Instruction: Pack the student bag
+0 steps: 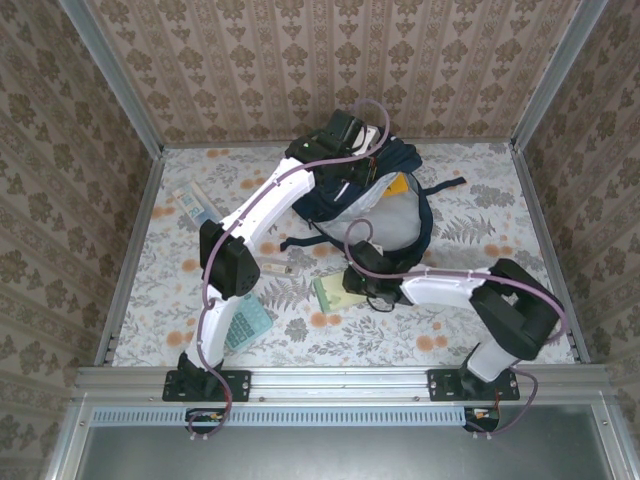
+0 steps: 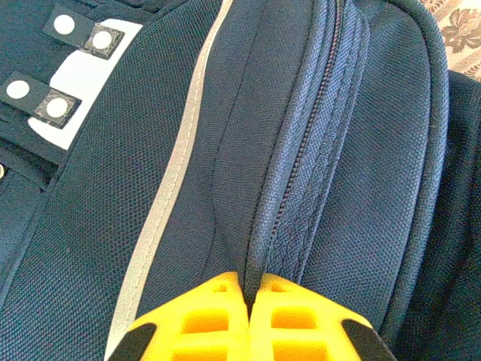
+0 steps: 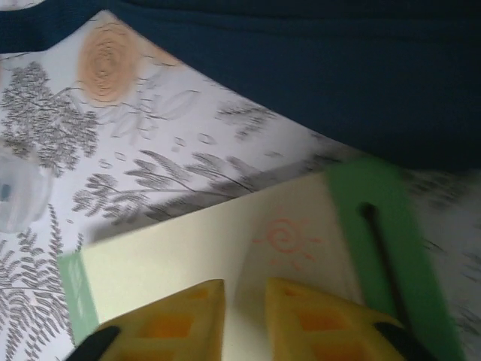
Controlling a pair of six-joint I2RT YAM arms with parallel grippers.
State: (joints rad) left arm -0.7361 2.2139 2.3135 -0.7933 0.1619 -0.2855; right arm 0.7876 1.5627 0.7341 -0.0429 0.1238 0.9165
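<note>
Left gripper (image 2: pixel 252 293) pinches a fold of the student bag (image 2: pixel 368 150) beside its zipper (image 2: pixel 299 192). Right gripper (image 3: pixel 246 304), jaws slightly parted, sits over a cream notepad (image 3: pixel 165 259) beside the bag.

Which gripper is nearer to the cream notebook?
Right. The right gripper is directly over the notebook, beside the bag; the left gripper is far off, pinching the bag's fabric.
</note>
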